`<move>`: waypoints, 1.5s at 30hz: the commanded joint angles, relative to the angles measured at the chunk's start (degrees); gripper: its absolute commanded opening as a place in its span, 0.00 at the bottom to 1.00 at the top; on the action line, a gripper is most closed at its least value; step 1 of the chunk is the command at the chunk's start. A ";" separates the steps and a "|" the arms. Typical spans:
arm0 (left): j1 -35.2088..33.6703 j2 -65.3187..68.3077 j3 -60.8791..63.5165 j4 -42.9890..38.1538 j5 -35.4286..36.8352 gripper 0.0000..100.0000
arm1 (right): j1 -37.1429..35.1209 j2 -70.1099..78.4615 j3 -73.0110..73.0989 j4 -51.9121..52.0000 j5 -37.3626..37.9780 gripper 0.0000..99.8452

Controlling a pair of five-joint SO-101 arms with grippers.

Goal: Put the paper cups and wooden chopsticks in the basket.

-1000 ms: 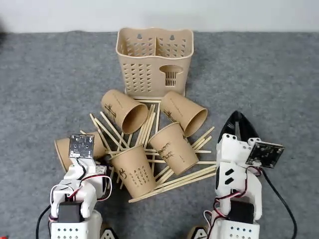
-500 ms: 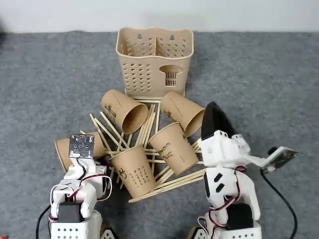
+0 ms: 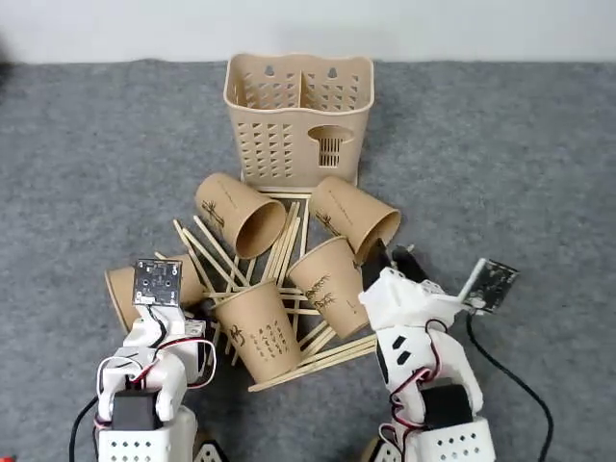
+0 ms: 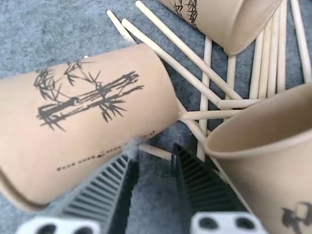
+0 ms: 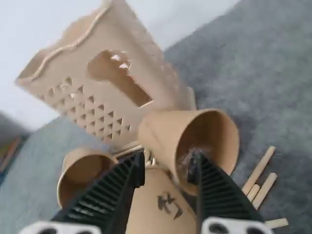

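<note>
right gripper (image 5: 165,168) spread just before a tipped paper cup (image 5: 204,134), left gripper (image 4: 155,155) slightly parted beside second cup (image 4: 87,122)

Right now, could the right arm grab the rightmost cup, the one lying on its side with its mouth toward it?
Probably yes. The right tool is open, right at the mouth of that cup, with nothing between them. Another cup lies just beneath and might get nudged.

Robot lab bench: grey felt mat (image 3: 77,144), bare white wall (image 3: 115,29) behind.
</note>
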 commanded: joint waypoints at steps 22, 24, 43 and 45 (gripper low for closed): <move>-0.18 0.00 -0.22 0.18 -0.26 0.11 | 1.80 31.43 -37.98 18.42 14.68 0.15; -0.18 0.00 -0.22 0.18 -0.26 0.11 | 3.21 35.82 -36.84 18.95 19.52 0.16; -0.18 0.00 -0.22 0.18 -0.26 0.11 | 0.75 74.07 -44.22 -7.87 9.41 0.22; -0.18 0.00 -0.22 0.18 -0.26 0.11 | -0.57 76.44 -46.59 -7.87 8.00 0.22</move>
